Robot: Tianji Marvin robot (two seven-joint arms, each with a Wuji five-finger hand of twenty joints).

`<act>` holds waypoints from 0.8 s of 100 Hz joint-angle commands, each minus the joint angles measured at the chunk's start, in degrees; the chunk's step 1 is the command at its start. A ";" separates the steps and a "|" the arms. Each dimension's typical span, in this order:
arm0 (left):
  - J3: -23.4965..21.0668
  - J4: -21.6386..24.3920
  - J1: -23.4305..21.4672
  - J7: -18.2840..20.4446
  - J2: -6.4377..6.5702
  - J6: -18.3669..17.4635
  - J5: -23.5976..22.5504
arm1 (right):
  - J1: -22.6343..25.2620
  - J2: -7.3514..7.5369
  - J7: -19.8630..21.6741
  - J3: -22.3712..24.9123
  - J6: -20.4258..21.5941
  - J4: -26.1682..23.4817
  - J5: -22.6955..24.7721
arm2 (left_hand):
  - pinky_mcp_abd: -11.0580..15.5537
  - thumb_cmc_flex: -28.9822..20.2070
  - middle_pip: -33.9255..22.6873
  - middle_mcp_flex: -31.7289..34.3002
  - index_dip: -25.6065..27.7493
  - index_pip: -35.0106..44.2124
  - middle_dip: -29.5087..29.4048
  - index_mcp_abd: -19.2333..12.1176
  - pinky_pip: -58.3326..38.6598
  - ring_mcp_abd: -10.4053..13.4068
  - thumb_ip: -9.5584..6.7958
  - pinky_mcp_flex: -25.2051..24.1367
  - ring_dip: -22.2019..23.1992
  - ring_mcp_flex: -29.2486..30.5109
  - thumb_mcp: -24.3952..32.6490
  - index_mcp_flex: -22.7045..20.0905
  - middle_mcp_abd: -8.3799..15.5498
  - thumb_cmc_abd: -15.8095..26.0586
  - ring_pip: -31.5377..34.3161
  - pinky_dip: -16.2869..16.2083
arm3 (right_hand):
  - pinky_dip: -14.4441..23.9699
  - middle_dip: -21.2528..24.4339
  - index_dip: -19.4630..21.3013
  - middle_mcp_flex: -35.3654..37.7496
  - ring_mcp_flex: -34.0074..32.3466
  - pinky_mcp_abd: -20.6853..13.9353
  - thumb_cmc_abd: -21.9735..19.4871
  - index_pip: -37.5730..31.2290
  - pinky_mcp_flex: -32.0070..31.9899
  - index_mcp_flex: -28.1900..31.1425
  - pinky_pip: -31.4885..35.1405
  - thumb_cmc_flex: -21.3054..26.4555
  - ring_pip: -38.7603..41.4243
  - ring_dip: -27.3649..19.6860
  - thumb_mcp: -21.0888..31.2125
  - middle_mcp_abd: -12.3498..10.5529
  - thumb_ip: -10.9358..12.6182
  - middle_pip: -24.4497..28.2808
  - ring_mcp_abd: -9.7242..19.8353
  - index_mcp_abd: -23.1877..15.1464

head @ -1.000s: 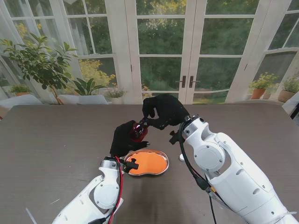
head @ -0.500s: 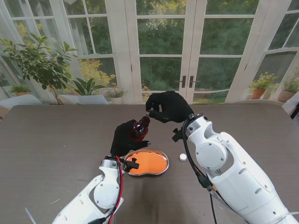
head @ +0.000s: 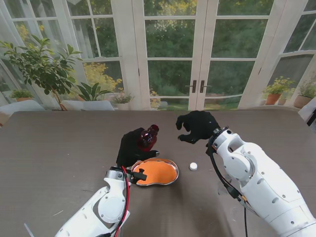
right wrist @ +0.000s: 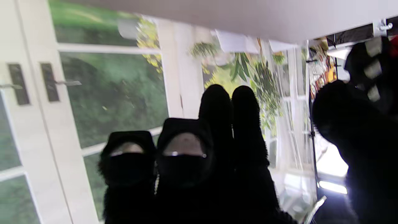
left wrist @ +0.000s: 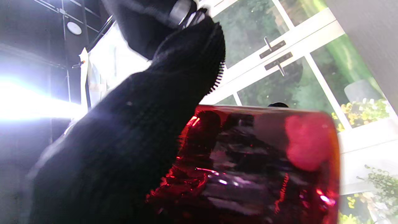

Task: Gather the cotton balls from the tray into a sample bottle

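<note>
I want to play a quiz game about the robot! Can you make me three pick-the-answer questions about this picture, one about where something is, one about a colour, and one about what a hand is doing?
1. Where is the small white thing on the table?
A. inside the tray
B. on the table, to the right of the tray
C. on top of the bottle

2. What colour is the inside of the tray?
A. orange
B. blue
C. green

3. What is the left hand doing?
A. lying flat on the table
B. holding the red bottle
C. holding nothing

Answers: 1 B, the small white thing lies on the bare table beside the tray. 2 A, the tray floor shows bright orange. 3 B, the left hand is wrapped round the red bottle, while the right hand is away from it.
</note>
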State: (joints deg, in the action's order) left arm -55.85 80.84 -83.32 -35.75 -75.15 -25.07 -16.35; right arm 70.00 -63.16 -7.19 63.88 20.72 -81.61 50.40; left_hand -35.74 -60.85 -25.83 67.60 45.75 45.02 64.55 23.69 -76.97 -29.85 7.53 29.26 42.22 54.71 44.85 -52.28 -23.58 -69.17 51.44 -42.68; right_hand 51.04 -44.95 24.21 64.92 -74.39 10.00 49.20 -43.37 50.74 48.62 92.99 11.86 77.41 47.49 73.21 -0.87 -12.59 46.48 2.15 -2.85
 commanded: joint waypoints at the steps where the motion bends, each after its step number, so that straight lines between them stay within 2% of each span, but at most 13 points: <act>1: -0.14 0.59 -0.34 0.95 -0.13 0.03 -0.02 | 0.24 0.98 0.68 -0.67 0.13 2.51 -1.10 | 1.06 -4.86 -0.37 1.86 2.27 7.49 -0.17 -9.28 0.29 -5.04 -2.15 -1.96 0.43 0.17 1.94 -5.58 1.29 49.26 0.42 -0.51 | -0.39 0.26 1.74 -0.39 -1.18 -1.26 3.36 -0.56 0.58 1.43 0.36 0.41 -0.02 -0.67 2.05 -0.51 0.70 0.89 1.40 -1.18; 25: -0.29 1.72 -1.18 0.90 -0.06 0.13 0.07 | -2.40 2.27 -3.53 -4.60 5.47 10.41 5.36 | 0.83 -4.83 -0.41 2.01 2.22 7.58 -0.12 -9.26 0.29 -5.15 -2.17 -1.92 0.43 0.33 2.26 -5.66 1.21 49.10 0.44 -0.54 | -0.63 -1.14 1.12 -0.64 -1.26 -1.60 12.84 1.05 1.29 2.16 0.42 -1.38 0.59 -0.11 4.51 -1.48 -0.94 2.21 2.65 -2.99; 45: -0.57 2.70 -1.90 0.89 0.13 0.31 -0.31 | -4.86 2.91 -6.57 -8.53 8.33 15.55 7.79 | 0.88 -4.70 -0.47 2.18 2.19 7.66 -0.12 -9.20 0.23 -4.97 -2.21 -1.77 0.44 0.46 2.48 -5.69 1.25 48.95 0.49 -0.57 | -0.33 -2.84 0.38 -0.48 -1.29 -1.85 19.00 1.90 1.96 3.45 0.95 -2.37 2.39 0.88 6.19 -1.95 -1.89 3.94 3.40 -4.53; 62: -0.92 3.57 -2.54 0.86 0.30 0.52 -0.72 | -7.48 3.43 -9.95 -12.89 9.32 20.00 9.76 | 0.68 -4.67 -0.48 2.27 2.16 7.71 -0.15 -9.09 0.25 -5.06 -2.25 -1.69 0.42 0.61 2.74 -5.79 1.16 48.84 0.52 -0.57 | -0.13 -4.73 -0.38 1.01 -1.34 -1.92 21.25 2.77 3.81 4.21 2.17 -2.78 6.11 2.63 6.76 -2.76 -2.33 5.96 4.62 -4.82; 80: -1.03 4.17 -2.96 0.87 0.40 0.84 -0.89 | -11.15 3.44 -13.42 -18.78 8.42 25.82 9.55 | 0.62 -4.58 -0.49 2.31 2.12 7.69 -0.21 -8.98 0.23 -5.09 -2.26 -1.62 0.41 0.67 2.86 -5.77 1.10 48.89 0.50 -0.60 | -0.20 -6.22 -0.89 4.05 -1.32 -1.40 22.49 3.01 6.28 4.49 3.68 -3.00 10.31 4.46 6.98 -3.25 -2.51 7.66 5.05 -4.15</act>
State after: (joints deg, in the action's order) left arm -56.81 84.42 -86.02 -35.86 -74.64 -24.48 -17.28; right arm 59.48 -59.64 -20.76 45.82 29.46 -57.46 59.88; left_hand -35.74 -60.86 -25.83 67.62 45.76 45.02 64.55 23.68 -76.96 -29.86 7.53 29.25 42.22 54.71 44.85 -52.31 -23.58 -69.18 51.44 -42.68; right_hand 51.00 -50.10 24.24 66.38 -74.39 9.40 67.94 -40.74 55.45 51.72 92.89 10.84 84.19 50.62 76.92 -3.10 -12.91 52.36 5.02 -7.07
